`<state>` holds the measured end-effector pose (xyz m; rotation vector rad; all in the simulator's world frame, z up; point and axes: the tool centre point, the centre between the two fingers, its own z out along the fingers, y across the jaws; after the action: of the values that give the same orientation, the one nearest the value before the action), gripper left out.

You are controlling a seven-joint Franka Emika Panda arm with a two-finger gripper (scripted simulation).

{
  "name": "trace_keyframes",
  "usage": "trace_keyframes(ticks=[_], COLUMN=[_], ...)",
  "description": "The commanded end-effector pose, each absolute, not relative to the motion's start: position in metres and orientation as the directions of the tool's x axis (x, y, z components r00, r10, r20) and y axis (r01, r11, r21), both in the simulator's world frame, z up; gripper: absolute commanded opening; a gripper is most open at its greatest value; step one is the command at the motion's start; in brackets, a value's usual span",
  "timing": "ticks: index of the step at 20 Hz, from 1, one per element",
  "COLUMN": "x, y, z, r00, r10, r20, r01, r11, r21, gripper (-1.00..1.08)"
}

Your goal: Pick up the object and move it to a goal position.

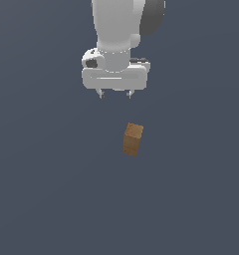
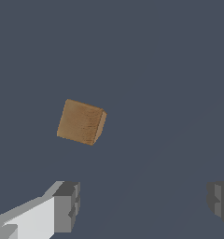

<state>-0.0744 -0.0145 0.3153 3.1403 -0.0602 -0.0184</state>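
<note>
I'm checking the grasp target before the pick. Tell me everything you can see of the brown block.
The brown block is a small box with a wood-like grain, taller than wide, plain on every visible face, with no markings. It stands on the dark grey surface, turned at an angle to the hand. In the exterior view it sits below the hand and slightly to that view's right. Nothing touches it; the open fingers are clear of it.

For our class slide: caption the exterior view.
Open claw hangs apart from a brown block on a plain grey floor.
</note>
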Motion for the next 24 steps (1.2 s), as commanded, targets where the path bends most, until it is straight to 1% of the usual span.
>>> trace_keyframes(ticks=[1,7,15,24], x=[-0.072,-0.060,-0.042,-0.033], y=[-0.011,0.003,0.034,0.057], z=[0.310,0.287,0.237,0.200], r00=[0.999,0.994,0.976,0.955], r10=[-0.051,-0.106,-0.218,-0.298], r20=[-0.012,-0.009,-0.003,0.000], r01=[-0.051,-0.106,-0.218,-0.298], r11=[-0.999,-0.994,-0.976,-0.955], r21=[0.002,0.004,0.004,0.001], gripper=[1.00,1.00,1.00,1.00])
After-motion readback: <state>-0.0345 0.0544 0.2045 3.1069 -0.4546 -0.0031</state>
